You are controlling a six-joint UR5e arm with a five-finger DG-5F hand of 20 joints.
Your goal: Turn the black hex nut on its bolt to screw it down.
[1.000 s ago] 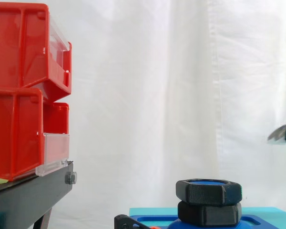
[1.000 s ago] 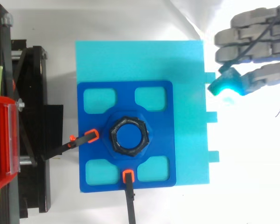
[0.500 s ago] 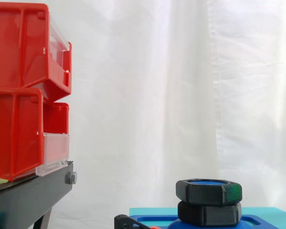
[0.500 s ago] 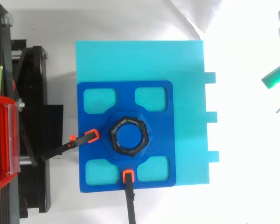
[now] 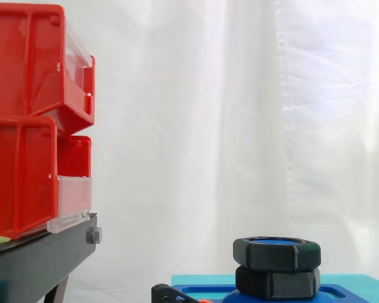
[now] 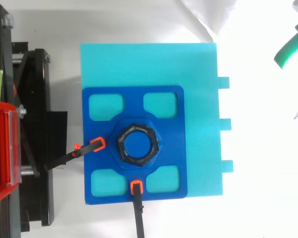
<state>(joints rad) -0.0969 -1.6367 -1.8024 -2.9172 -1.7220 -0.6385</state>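
From the side, red bins (image 5: 25, 120) sit stacked on a black stand (image 5: 38, 259) at the left, before a white curtain (image 5: 208, 126). Low and right of centre, the black nut (image 5: 276, 254) sits level around the blue bolt (image 5: 275, 240), whose top shows inside its ring. A second black hex piece (image 5: 276, 283) lies directly under the nut, touching it. This stack rises from a blue plate (image 5: 202, 291) on a cyan base (image 5: 360, 281).

From above, the nut rings the bolt at the middle of the blue plate, between four rounded cutouts. A left clamp (image 6: 89, 147) and a lower clamp (image 6: 136, 193), both black with orange tips, grip the plate's edges. A green-glowing part of the hand (image 6: 288, 48) shows at the upper right, over the white desk (image 6: 268, 148), well apart from the nut. I cannot tell whether the hand is spread or closed.
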